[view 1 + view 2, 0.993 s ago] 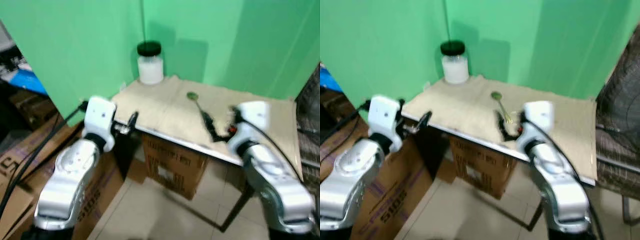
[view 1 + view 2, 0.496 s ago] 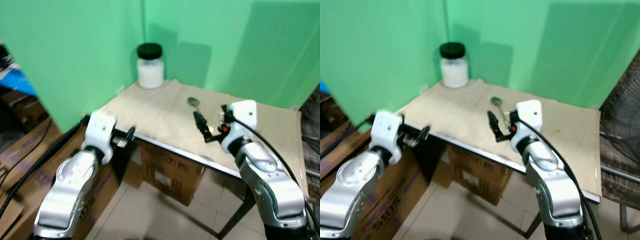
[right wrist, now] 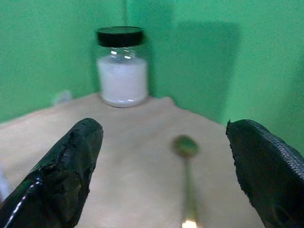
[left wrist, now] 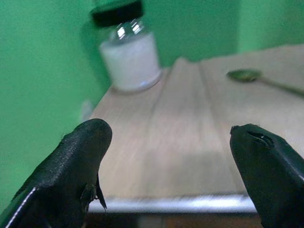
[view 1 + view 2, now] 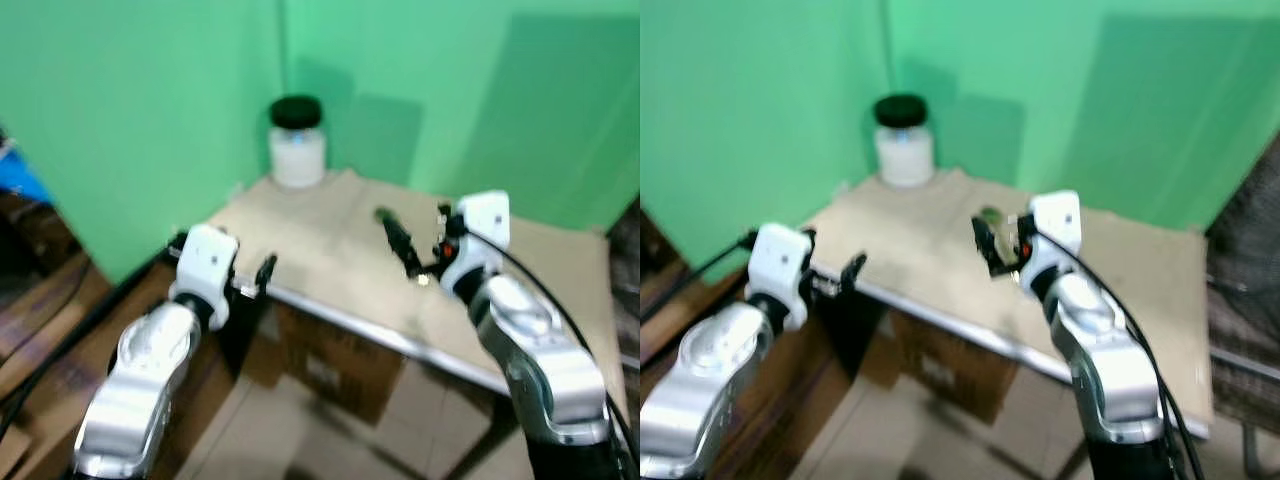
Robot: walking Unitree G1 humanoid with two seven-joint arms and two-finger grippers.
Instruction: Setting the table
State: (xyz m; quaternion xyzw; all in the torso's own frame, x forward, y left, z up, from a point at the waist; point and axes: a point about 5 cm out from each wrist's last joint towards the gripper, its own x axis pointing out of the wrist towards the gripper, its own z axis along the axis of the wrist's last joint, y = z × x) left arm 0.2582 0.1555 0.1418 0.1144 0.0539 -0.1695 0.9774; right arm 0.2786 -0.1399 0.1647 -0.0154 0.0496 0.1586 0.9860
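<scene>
On the cloth-covered counter point(image 5: 330, 240), a slim metal spoon point(image 3: 186, 161) lies flat near the middle, its bowl toward the green wall point(image 5: 150, 100) and its handle running back toward the robot. A glass jar point(image 5: 297, 143) of white contents with a black lid stands well apart from it, in the far corner by the wall. The right gripper point(image 3: 164, 175) hovers well above the counter with the spoon lying between its lines of sight, fingers spread wide apart and holding nothing; in the right wrist view the spoon sits between the two black fingers point(image 3: 66, 175) but ahead of them, untouched. The left gripper point(image 4: 171, 166) hangs just off the counter's near edge, fingers likewise well apart and empty, looking across the cloth toward the jar. The spoon is probably light and stiff, with a thin, smooth handle that lies flush on the cloth, so the fingertips will likely have little to catch; a hold across the handle near its middle looks soundest, with the soft cloth perhaps giving enough to let a fingertip get under. Pinched near the bowl, it would likely swing or slip. Both eye views are blurred, so finer detail cannot be told.
</scene>
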